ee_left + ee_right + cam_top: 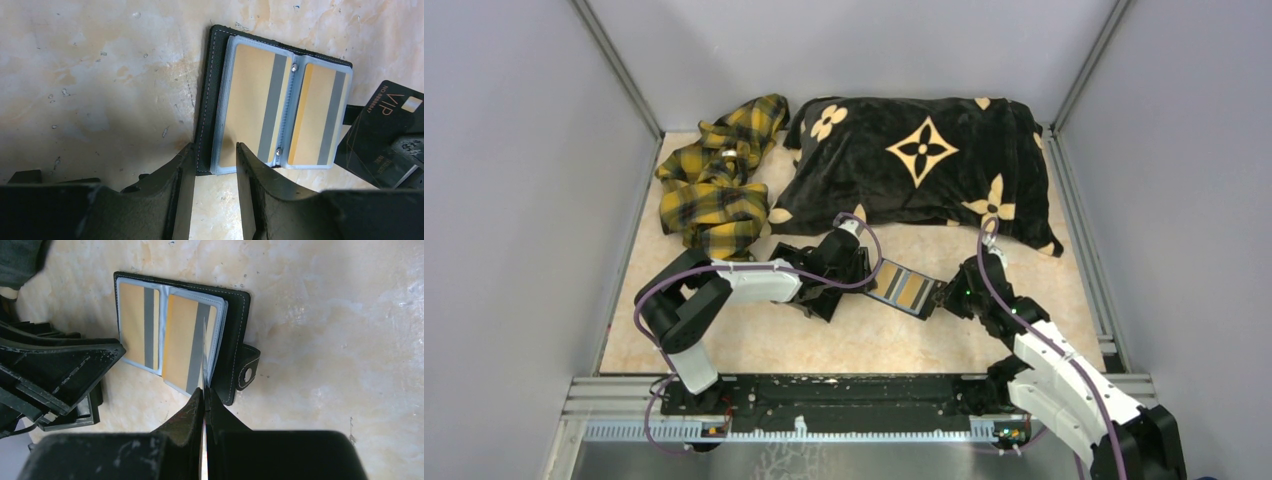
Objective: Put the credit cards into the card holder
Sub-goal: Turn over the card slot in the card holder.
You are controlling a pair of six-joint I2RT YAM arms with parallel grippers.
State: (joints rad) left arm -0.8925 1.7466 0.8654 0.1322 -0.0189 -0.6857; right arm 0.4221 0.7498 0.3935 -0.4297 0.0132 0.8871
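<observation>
While holder lies open, right fingers pinch card.

Shows the card holder lying open on the mottled beige bench, snap tab at its right edge. Carries 2 gold striped cards in clear bluish sleeves. Finds the right tool pinched onto a thin credit card seen edge-on, at the right sleeve's near edge. Puts the left tool at the holder's near left corner.
</observation>
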